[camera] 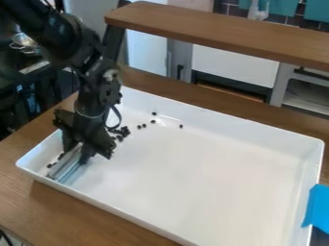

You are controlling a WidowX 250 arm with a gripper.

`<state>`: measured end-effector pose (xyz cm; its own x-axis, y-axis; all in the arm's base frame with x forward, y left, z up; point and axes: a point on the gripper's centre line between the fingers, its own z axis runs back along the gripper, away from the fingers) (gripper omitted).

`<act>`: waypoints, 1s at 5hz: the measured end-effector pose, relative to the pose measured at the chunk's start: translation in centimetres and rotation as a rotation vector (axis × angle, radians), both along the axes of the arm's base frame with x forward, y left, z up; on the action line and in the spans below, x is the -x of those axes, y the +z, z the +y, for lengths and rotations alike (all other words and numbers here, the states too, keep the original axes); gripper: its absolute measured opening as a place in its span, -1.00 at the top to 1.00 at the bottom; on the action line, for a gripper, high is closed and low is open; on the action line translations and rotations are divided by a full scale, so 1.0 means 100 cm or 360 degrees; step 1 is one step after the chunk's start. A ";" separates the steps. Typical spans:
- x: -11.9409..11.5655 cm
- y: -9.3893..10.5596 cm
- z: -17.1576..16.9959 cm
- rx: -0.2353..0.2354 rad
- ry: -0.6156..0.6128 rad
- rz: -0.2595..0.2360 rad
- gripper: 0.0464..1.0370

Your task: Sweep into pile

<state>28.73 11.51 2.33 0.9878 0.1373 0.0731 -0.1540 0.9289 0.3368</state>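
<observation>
So the jaws look closed around a pale, shiny scraper (67,164), pinching it at the top so its long edge sits down by the floor of the white tray (212,173). Makes sense to me: held that way, the full width of the edge can push stuff and the jaws stay up out of the mess. The black bits (120,133) are mostly clumped just past the jaws, toward the tray's back wall, with some stray bits (153,121) trailing off farther to the right. There are also a few over on the left side of the scraper, between it and the tray's end wall. My guess is the scraper's there to get behind those and shove them in with the rest. Tray's on a wooden tabletop (45,206), and there's blue tape (317,207) over its wall well to the right of the jaws, probably to stop it sliding.
</observation>
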 end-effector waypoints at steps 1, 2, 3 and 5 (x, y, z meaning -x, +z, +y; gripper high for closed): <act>-0.019 0.026 -0.036 0.0267 0.0123 -0.0071 0.34; -0.044 0.059 -0.068 0.0488 0.0212 -0.0137 0.34; -0.068 0.066 -0.092 0.0594 0.0241 -0.0177 0.34; -0.101 0.022 -0.105 0.0550 0.0287 -0.0175 0.34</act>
<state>38.88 1.00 4.54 0.9345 0.3427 0.0959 -0.3426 0.9393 -0.0179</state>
